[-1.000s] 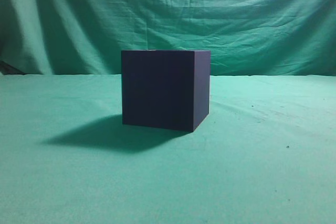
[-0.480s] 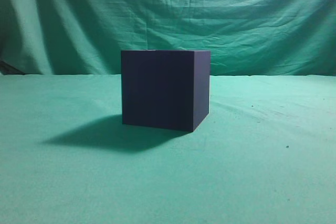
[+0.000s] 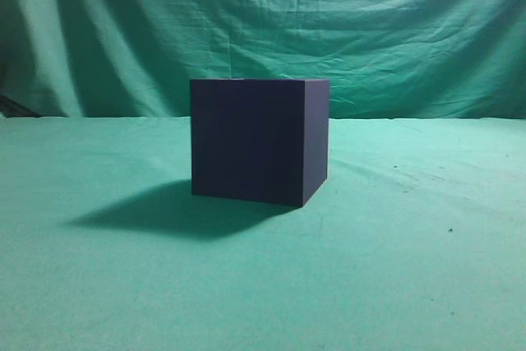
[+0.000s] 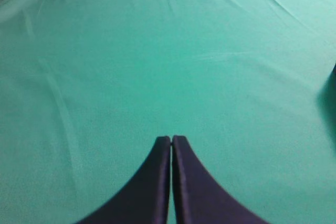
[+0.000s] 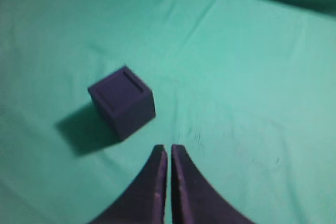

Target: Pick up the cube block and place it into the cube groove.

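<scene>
The cube groove (image 3: pixel 259 140), a large dark navy-purple box, stands alone in the middle of the green cloth in the exterior view. In the right wrist view the box (image 5: pixel 122 107) sits ahead and to the left of my right gripper (image 5: pixel 169 148), and its top shows a square inner outline. The cube block with the pinkish top is out of view in every frame. My right gripper is shut and empty, away from the box. My left gripper (image 4: pixel 171 139) is shut and empty over bare cloth. Neither gripper shows in the exterior view.
Green cloth (image 3: pixel 411 269) covers the table and hangs as a backdrop (image 3: pixel 370 30). The box casts a shadow (image 3: pixel 164 215) to its left. A dark patch (image 4: pixel 331 100) touches the right edge of the left wrist view.
</scene>
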`<act>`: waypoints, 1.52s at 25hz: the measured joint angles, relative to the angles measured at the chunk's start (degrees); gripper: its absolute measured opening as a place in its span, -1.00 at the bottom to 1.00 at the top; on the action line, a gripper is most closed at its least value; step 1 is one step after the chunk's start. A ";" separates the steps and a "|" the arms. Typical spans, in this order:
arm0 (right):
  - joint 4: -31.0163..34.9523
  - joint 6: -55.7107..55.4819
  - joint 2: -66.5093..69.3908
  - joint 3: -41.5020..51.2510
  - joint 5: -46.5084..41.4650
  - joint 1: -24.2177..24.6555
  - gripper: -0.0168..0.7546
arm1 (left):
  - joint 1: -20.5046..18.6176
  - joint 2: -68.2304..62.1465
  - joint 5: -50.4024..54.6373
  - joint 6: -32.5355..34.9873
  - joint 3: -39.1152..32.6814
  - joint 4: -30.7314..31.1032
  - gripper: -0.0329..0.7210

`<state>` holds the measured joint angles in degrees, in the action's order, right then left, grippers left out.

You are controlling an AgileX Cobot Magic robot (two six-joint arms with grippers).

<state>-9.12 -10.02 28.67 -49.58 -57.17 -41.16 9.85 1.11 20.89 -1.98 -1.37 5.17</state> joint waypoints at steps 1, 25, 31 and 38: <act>0.46 1.71 -0.48 0.92 2.49 1.45 -0.96 | 0.00 0.00 0.00 0.00 0.00 0.00 -0.91; 6.29 4.50 -29.23 50.98 37.42 40.64 -0.96 | 0.00 0.00 0.00 0.00 0.00 0.00 -0.91; 7.17 4.50 -29.23 51.10 35.55 40.78 -0.96 | 0.00 0.00 0.00 0.00 0.00 0.00 -0.91; 7.26 4.50 -29.23 51.10 35.44 40.82 -0.83 | 0.00 0.00 0.00 0.00 0.00 0.00 -0.91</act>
<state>-1.87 -5.52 -0.57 1.51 -21.73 -0.34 9.85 1.11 20.89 -1.98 -1.37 5.17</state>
